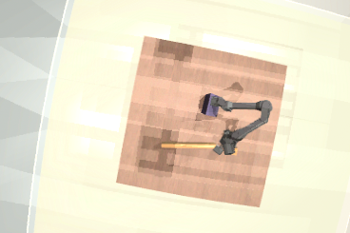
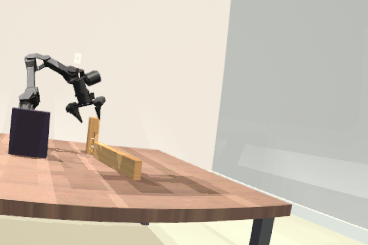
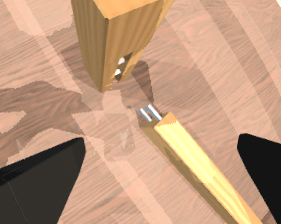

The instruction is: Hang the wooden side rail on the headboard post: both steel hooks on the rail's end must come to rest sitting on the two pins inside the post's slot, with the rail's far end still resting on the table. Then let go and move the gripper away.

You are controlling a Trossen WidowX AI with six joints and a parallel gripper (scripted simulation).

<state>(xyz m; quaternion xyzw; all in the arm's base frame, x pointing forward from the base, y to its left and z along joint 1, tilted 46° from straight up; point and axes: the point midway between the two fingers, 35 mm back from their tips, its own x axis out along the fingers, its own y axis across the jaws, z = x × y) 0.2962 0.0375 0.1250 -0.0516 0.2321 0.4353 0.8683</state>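
Observation:
The wooden side rail (image 1: 187,145) (image 2: 120,161) (image 3: 201,170) lies on the table. Two steel hooks (image 3: 150,113) stick out of its near end, pointing toward the post, with a gap between in the wrist view. The headboard post (image 2: 90,136) (image 3: 113,37) stands upright; two pale pins (image 3: 119,66) show in its slot low on one face. In the top view the arm mostly hides the post. My gripper (image 2: 90,120) (image 3: 161,143) is open and empty, above the table close to the post's top. The rail's hook end shows between and beyond the fingers in the wrist view.
The arm stands on a dark purple block (image 1: 208,105) (image 2: 29,133), set apart from the rail. The wooden table (image 1: 143,99) (image 2: 200,196) has its edge beyond the rail's far end. Shadows cross the table top.

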